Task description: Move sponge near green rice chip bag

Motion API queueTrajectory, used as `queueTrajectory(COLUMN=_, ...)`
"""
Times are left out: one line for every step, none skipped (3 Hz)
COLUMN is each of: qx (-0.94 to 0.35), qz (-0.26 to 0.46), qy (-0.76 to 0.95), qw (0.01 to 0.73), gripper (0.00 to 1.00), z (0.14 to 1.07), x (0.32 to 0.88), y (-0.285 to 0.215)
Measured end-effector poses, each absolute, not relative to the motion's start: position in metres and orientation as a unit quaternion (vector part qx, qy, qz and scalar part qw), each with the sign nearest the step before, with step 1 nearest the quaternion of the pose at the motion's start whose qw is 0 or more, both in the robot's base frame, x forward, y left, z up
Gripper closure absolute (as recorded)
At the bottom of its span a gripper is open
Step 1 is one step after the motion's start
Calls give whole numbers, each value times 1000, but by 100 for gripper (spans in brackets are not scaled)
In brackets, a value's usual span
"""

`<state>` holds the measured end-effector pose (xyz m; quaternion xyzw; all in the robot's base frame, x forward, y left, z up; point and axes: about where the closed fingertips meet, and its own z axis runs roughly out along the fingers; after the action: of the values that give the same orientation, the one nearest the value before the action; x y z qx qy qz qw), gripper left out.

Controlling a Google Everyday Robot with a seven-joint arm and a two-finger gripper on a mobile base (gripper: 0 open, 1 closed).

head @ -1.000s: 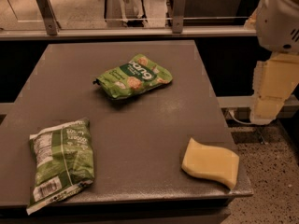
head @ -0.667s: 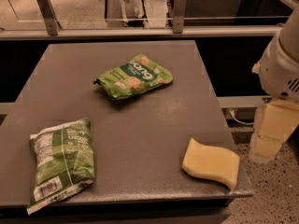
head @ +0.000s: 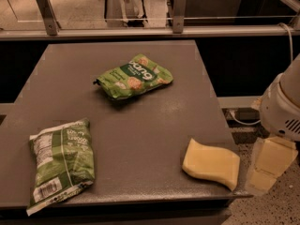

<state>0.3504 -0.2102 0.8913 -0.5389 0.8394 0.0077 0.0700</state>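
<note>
Hanging just off the front right corner of the flat grey table (head: 140, 130), the gripper (head: 271, 165) shows as a pale yellowish piece below a rounded white arm joint (head: 281, 109). One pale yellow, wavy-edged foam sponge (head: 212, 163) lies flat at that corner, just left of the gripper and apart from it. Two bags lie on the table. The small, light green rice chip bag (head: 135, 76) with white lettering sits well apart from the sponge, toward the back centre. The larger green bag (head: 61, 163), with a white barcode label, lies front left. Whether the gripper is released or clenched cannot be told.
</note>
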Motion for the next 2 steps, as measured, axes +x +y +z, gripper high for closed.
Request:
queueTrajectory(qx=-545, qz=17, qy=835, qw=76, gripper=0, z=891, x=350, y=-204)
queueTrajectory(qx=-555, qz=38, qy=825, qw=98, gripper=0, z=883, x=350, y=-194)
